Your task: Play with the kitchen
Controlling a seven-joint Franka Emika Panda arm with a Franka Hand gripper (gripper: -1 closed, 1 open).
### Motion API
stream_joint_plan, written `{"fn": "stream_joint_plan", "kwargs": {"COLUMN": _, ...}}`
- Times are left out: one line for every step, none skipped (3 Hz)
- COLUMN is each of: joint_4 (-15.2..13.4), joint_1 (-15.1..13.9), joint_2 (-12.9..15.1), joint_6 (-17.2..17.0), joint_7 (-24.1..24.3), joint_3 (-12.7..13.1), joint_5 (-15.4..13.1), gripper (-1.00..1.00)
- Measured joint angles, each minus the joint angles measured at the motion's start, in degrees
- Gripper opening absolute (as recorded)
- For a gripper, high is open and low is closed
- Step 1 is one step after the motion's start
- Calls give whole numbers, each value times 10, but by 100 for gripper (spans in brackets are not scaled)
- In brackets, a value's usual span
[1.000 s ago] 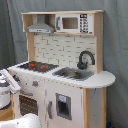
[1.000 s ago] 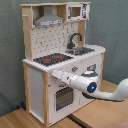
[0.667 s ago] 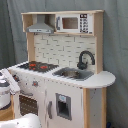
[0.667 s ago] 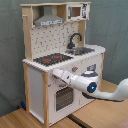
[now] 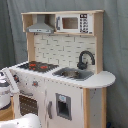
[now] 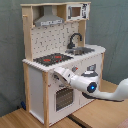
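Kitchen: the toy kitchen (image 6: 60,60) is tall, white and light wood. It stands on a wooden tabletop (image 6: 30,119) and fills the middle of both exterior views.
Top shelf: a grey hood (image 5: 40,26) sits at 11 o'clock in the first exterior view, with a small microwave (image 5: 74,23) just beside it at 12 o'clock.
Counter: the black-red hob (image 5: 38,65) sits beside the sink (image 5: 73,74), and the black faucet (image 5: 85,59) curls over the sink.
Front: there are knobs (image 5: 35,83) and an oven door (image 6: 62,98) with a window.
Gripper: the gripper (image 6: 56,74) is at the front panel, just under the hob in the second exterior view. I cannot tell if it is apart or together.
How it handles: the kitchen looks big, stiff and heavy (not a thing to lift). The small parts are for playing. I think a knob or a door handle is the best place to take hold, gently, because little parts may snap.
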Motion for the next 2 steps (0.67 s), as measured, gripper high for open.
{"fn": "stream_joint_plan", "kwargs": {"joint_4": 0, "joint_1": 0, "joint_2": 0, "joint_6": 0, "joint_7": 57, "joint_3": 0, "joint_5": 0, "gripper": -100}}
{"fn": "stream_joint_plan", "kwargs": {"joint_4": 0, "joint_1": 0, "joint_2": 0, "joint_6": 0, "joint_7": 58, "joint_3": 0, "joint_5": 0, "gripper": 100}}
